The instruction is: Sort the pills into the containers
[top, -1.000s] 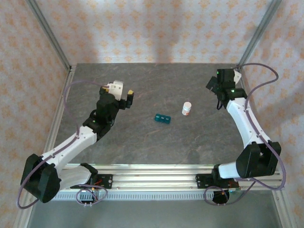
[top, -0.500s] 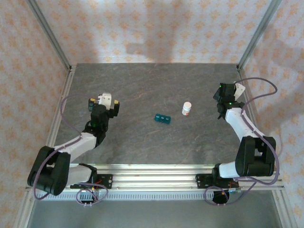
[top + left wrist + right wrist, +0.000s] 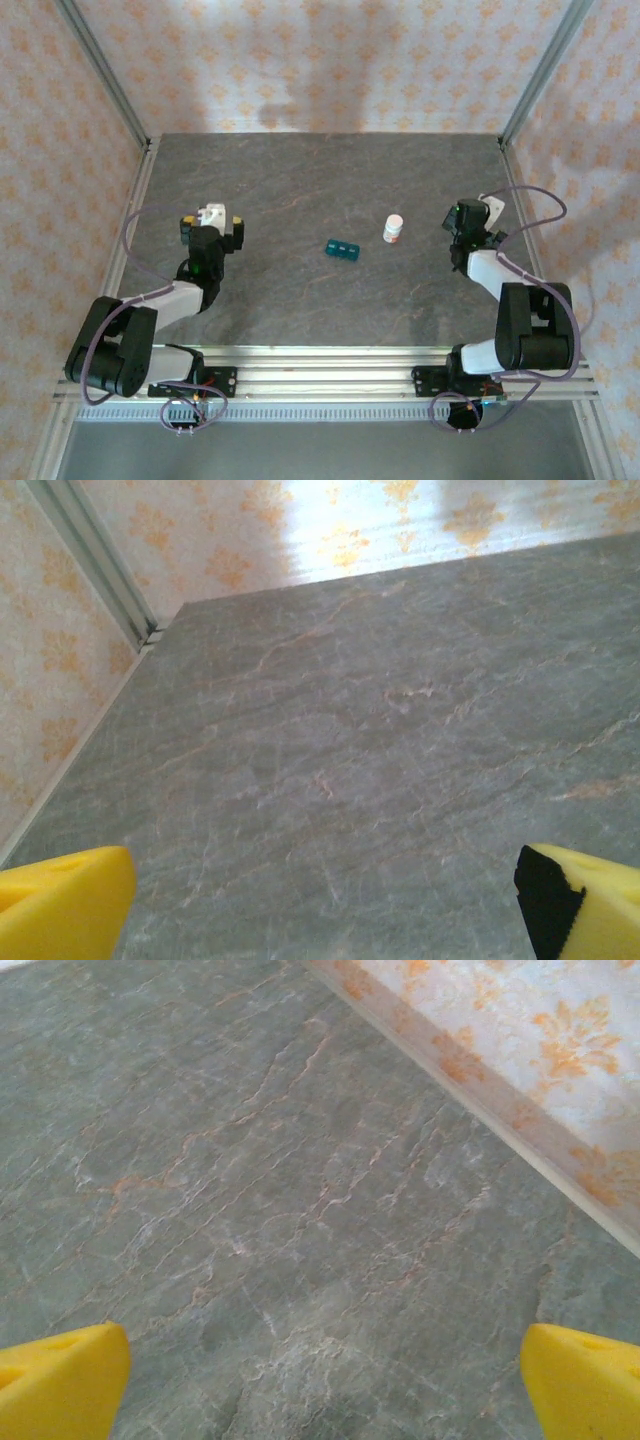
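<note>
folding back toward their bases, both arms have drawn in during the last second. the left gripper [image 3: 210, 224] has left the middle ground and now sits at the 9 o'clock side of the table [image 3: 300, 180]. the right gripper [image 3: 470, 216] has come down to the 3 o'clock side. i judge this to be a retreat to rest, so no sorting is in hand.

both pincers stand wide apart and hold nothing. their yellow fingertips [image 3: 60, 900] look soft, like foam.

the teal pill box [image 3: 343, 249] has not moved. it lies at the centre, a short glossy plastic strip of three square compartments. the white bottle [image 3: 393, 229], a small cylinder with a reddish band low down, stands near at its 2 o'clock. the table surface is matt grey with stone-like veins.
</note>
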`<state>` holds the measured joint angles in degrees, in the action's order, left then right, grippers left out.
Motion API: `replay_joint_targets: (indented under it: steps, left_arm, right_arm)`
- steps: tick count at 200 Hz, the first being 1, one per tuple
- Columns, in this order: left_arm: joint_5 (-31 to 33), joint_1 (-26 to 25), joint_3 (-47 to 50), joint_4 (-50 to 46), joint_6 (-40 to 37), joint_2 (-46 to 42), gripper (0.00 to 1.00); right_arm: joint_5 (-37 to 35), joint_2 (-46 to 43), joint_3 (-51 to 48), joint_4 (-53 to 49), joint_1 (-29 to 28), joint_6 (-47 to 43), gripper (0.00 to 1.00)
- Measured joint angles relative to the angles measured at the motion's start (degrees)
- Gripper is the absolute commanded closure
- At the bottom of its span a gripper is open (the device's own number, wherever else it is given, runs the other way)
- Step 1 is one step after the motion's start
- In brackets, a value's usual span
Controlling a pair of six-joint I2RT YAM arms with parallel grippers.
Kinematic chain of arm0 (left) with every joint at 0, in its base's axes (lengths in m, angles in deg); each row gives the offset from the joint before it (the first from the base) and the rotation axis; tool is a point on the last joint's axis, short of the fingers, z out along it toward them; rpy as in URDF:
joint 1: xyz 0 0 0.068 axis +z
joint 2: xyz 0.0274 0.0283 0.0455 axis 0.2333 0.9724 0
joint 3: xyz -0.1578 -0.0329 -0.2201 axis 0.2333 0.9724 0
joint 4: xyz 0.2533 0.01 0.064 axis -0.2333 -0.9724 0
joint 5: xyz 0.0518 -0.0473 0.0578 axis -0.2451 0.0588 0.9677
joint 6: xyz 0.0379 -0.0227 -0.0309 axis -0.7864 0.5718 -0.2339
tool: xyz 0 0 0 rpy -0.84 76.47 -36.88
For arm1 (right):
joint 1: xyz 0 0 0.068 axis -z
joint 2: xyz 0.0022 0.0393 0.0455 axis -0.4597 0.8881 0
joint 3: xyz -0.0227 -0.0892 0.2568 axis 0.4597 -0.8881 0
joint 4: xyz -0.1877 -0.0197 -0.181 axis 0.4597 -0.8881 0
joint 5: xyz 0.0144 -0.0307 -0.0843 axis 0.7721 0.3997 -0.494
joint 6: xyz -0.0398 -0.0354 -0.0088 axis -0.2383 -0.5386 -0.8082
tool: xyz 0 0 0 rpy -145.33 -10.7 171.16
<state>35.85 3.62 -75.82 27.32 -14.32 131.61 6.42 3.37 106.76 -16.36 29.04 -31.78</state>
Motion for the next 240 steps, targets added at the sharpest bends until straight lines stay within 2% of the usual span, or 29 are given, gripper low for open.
replay_joint_targets:
  steps: [55,90,152,240]
  left_arm:
    - [-5.1,4.4,1.8,9.1,3.1,9.2,0.00]
    - [-9.3,4.8,1.8,11.3,3.1,12.4,0.00]
    - [-11.7,8.0,-1.9,9.1,5.7,12.4,0.00]
    - [-12.1,8.0,-2.1,8.1,6.2,12.4,0.00]
  right_arm:
    - [9.2,0.4,-9.7,17.6,-0.2,-3.7,0.00]
    - [13.3,5.7,-15.3,31.3,-1.4,-6.3,0.00]
    - [14.0,7.5,-12.2,31.9,-1.9,-7.4,0.00]
    - [14.0,7.6,-12.1,31.7,-2.4,-8.3,0.00]
